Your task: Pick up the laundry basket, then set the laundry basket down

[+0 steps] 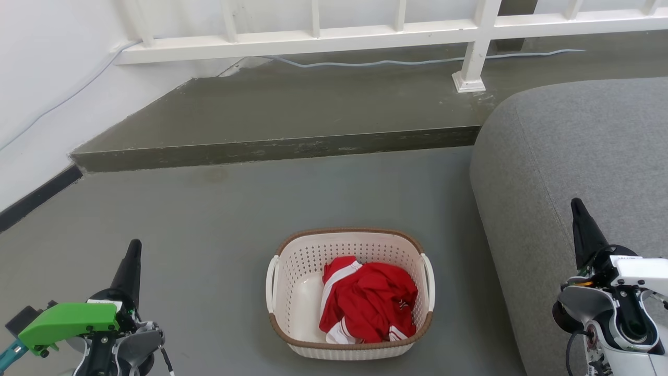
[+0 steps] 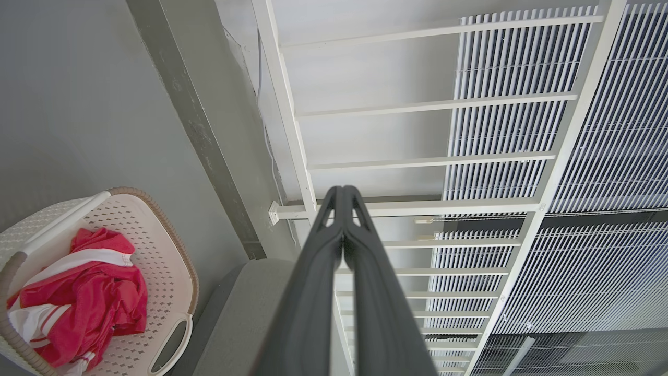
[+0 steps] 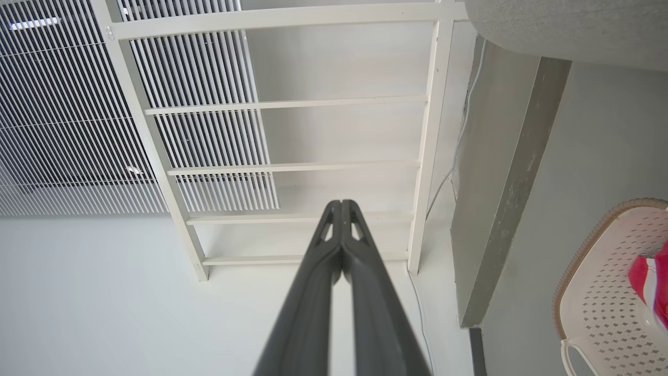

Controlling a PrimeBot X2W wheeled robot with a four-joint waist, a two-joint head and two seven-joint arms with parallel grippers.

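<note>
- 1 laundry basket (image 1: 313,261), cream-white and perforated with a brown rim, upright on the gray floor (image 1: 209,219); well short of the floor's far edge, where 1 raised step (image 1: 313,115) begins, and near the gray sofa (image 1: 584,156) along the floor's right side.
- Inside the basket, 1 crumpled red garment (image 1: 373,303) with white stripes, heaped toward the right wall; bare basket bottom at the left.
- 2 white loop handles, 1 on the basket's left side (image 1: 271,284) and 1 on its right (image 1: 429,282), both apart from the jaws.
- 2 grippers, each well apart from the basket: left gripper (image 1: 134,248) over the floor at the lower left, right gripper (image 1: 575,203) in front of the sofa at the lower right.
- Left jaws pressed fully together in the left wrist view, nothing between them.
- Right jaws likewise pressed together in the right wrist view, holding nothing.
- Beyond the step, 1 white railing (image 1: 365,31) and 1 pale cable (image 1: 417,61) along its foot.
</note>
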